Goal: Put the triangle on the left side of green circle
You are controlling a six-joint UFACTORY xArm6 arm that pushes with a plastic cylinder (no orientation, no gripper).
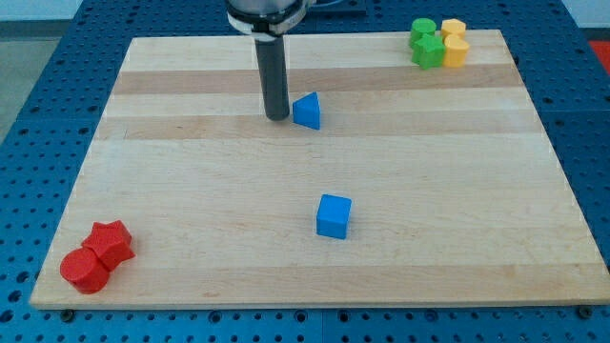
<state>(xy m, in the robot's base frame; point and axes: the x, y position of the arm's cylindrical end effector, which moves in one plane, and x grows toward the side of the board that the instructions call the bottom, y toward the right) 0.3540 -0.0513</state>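
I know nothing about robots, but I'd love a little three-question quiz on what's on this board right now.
1. True or false: my tip stands just to the view's left of the blue triangle.
2. Which corner holds the green circle? A) view's top right B) view's bottom left C) view's bottom right
3. Fill in: the blue cube lies toward the view's ____ from the blue triangle.

Key: 1 true; 2 A, there with a second green block and two yellow blocks; 3 bottom.

The arm above my tip is cut off by the view's top
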